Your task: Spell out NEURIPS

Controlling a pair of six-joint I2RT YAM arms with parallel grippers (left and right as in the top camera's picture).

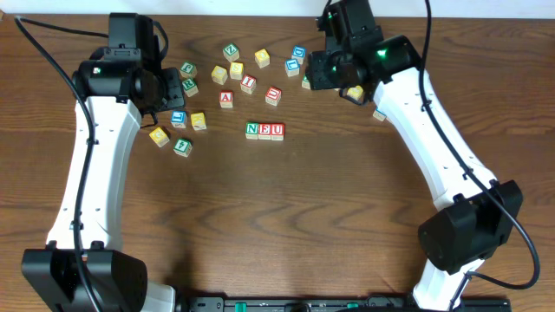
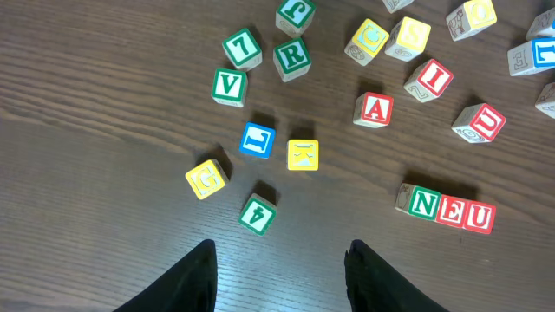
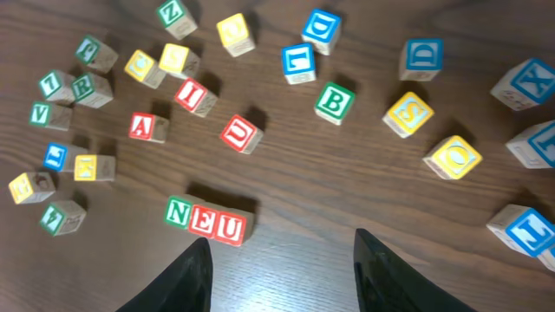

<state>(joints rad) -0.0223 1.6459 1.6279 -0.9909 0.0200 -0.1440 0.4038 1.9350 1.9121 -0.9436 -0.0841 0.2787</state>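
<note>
**Overhead and wrist views.** Three cubes stand touching in a row point(image 1: 264, 131) near the middle of the dark wooden table point(image 1: 347, 217). They read green N point(image 2: 424, 203), red E point(image 2: 452, 210) and red U point(image 2: 479, 216). All other cubes lie loose and apart from this row, on its far side or towards the two arms. A red I point(image 2: 433, 79) sits tilted just beyond the row, with a red A point(image 2: 375, 108) beside it on the left-arm side. A green R point(image 2: 292, 56) and a green V point(image 2: 229, 84) lie further that way. A blue L point(image 2: 257, 139) is level with the row, well off towards the left arm. Beyond the row on the right-arm side are a green B point(image 3: 333, 100) and a yellow S point(image 3: 409, 113). The left gripper point(image 2: 281, 260) hangs above the table with its fingers apart and only bare wood between them. The right gripper point(image 3: 282, 247) is likewise spread and holds nothing, with the row just ahead of its fingertips.
</note>
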